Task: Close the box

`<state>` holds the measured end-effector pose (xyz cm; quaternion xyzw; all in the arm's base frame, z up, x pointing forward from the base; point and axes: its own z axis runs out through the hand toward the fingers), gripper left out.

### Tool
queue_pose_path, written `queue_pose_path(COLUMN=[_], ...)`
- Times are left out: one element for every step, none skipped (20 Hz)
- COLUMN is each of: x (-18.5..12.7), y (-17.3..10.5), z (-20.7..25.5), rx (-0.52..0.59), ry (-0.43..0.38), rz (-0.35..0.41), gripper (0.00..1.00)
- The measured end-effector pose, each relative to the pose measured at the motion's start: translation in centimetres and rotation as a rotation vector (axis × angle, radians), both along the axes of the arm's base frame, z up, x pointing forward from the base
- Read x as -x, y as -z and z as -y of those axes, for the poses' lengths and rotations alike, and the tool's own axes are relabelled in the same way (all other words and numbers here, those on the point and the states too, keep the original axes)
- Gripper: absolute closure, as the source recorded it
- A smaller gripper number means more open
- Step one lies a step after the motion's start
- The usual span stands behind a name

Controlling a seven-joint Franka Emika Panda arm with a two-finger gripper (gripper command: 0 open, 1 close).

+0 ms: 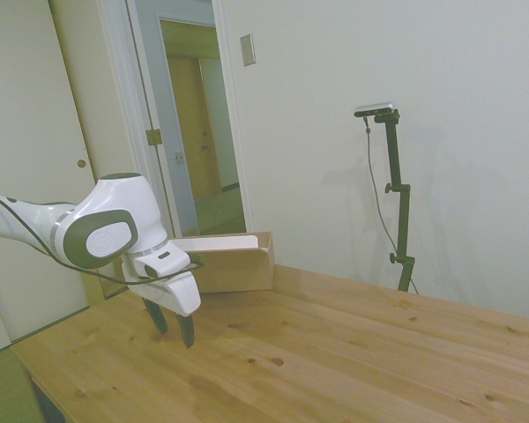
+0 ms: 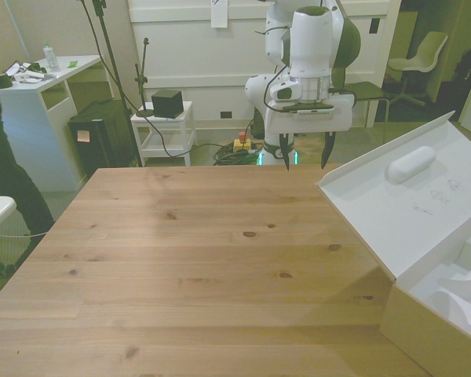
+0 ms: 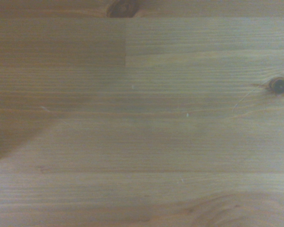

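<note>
You have the box [image 2: 424, 314] on the bench [image 2: 204, 259] at the front view's right, near the near edge, with its lid [image 2: 400, 208] standing open and leaning toward the bench's middle. The claw [image 2: 304, 161] hangs above the bench's far edge, well apart from the box, its 2 fingers spread. In the side view the box [image 1: 234, 269] sits behind the claw [image 1: 172, 328]. Your wrist view shows only bare bench [image 3: 142, 123]. A person [image 2: 4, 157] stands beyond the front view's left edge of the bench.
</note>
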<state>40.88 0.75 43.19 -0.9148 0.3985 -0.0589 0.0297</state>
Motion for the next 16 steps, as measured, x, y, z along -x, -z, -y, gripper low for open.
queue_pose_path(x=[0.0, 0.0, 0.0, 0.0, -0.1, -0.3, -0.7, -1.3, -2.0, -2.9, -3.9, -5.0, -6.3, -7.5, -8.7, -10.0], y=[0.1, 0.2, 0.2, 0.2, 0.1, -0.1, -0.6, -1.3, -2.0, -2.9, -3.7, -4.2, -4.5, -4.6, -4.6, -4.6], z=[0.0, 0.0, 0.0, 0.0, -0.1, -0.3, -0.5, -0.8, -1.0, -1.3, -1.6, -1.9, -2.4, -2.8, -3.4, -4.0], rx=[0.001, 0.003, 0.004, 0.005, 0.006, 0.008, 0.009, 0.009, 0.009, 0.008, 0.008, 0.011, 0.018, 0.023, 0.029, 0.035], ry=[-0.001, -0.007, -0.009, -0.010, -0.014, -0.018, -0.022, -0.027, -0.031, -0.035, -0.039, -0.042, -0.049, -0.061, -0.077, -0.097], rz=[-0.002, -0.005, -0.006, -0.006, -0.006, -0.004, 0.001, 0.010, 0.016, 0.023, 0.028, 0.033, 0.037, 0.039, 0.041, 0.048], gripper=[0.00, 0.00, 0.00, 0.00, 0.00, 0.00, 0.00, 0.00, 0.00, 0.00, 0.00, 0.00, 0.00, 0.00, 0.00, 0.00])
